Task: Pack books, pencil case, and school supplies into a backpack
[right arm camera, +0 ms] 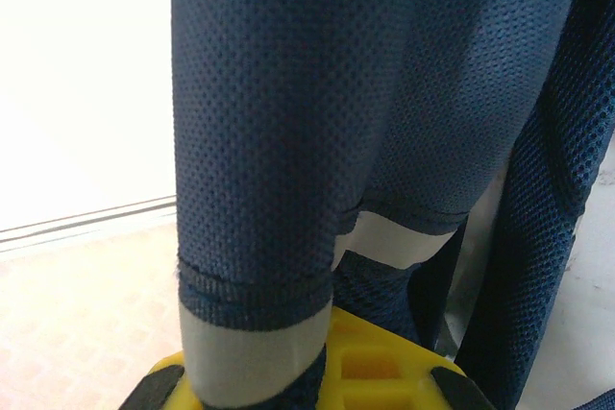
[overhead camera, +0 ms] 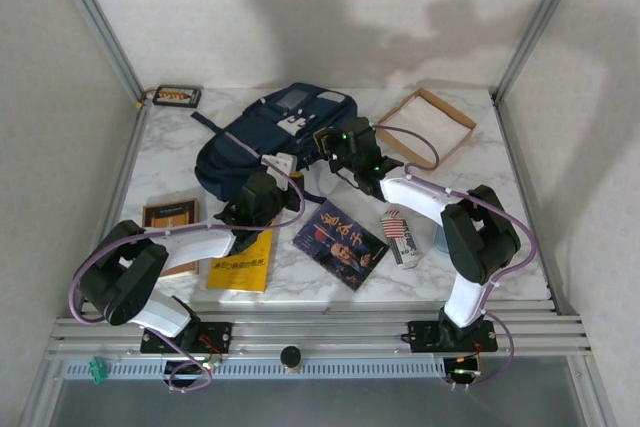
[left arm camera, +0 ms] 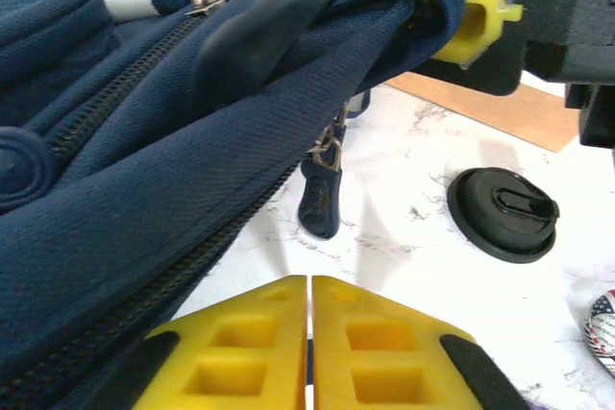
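My right hand [overhead camera: 330, 140] grips the backpack [overhead camera: 262, 135] fabric at the tabletop's far middle. My left hand [left arm camera: 309, 297] is clenched, empty, beside it. Yellow book [overhead camera: 241, 260], blue book [overhead camera: 340, 243] and brown book [overhead camera: 170, 219] lie unpacked along the near edge.

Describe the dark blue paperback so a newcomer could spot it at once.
Start at the large navy fabric backpack at the back of the white marble table. Toward the near edge, between a yellow paperback and a striped cylinder, lies the dark blue paperback; its cover alone shows pictured people.
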